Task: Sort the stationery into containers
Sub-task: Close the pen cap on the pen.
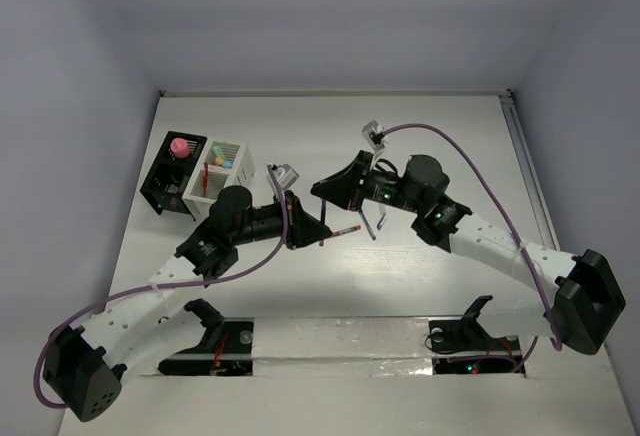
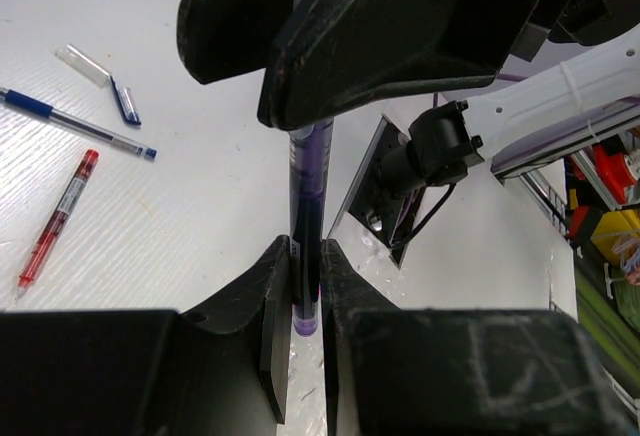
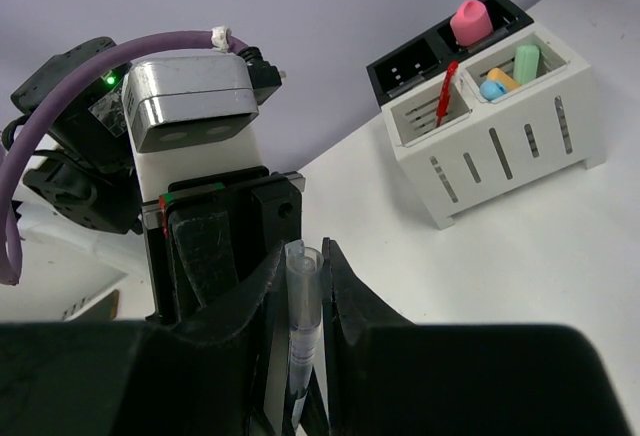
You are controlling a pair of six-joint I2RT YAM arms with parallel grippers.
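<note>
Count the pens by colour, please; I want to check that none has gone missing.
Red pens: 2, one loose, one standing in the white box.
Blue pen: 1.
Purple pen: 1, gripped by the left pincer and the right pincer.
Total: 4.

One purple pen [image 2: 305, 196], one blue pen [image 2: 75, 124], two red pens [image 2: 58, 218], one pen cap [image 2: 100, 83], four eraser-like pieces [image 3: 472, 21] and two boxes [image 3: 510, 146] are counted.
</note>
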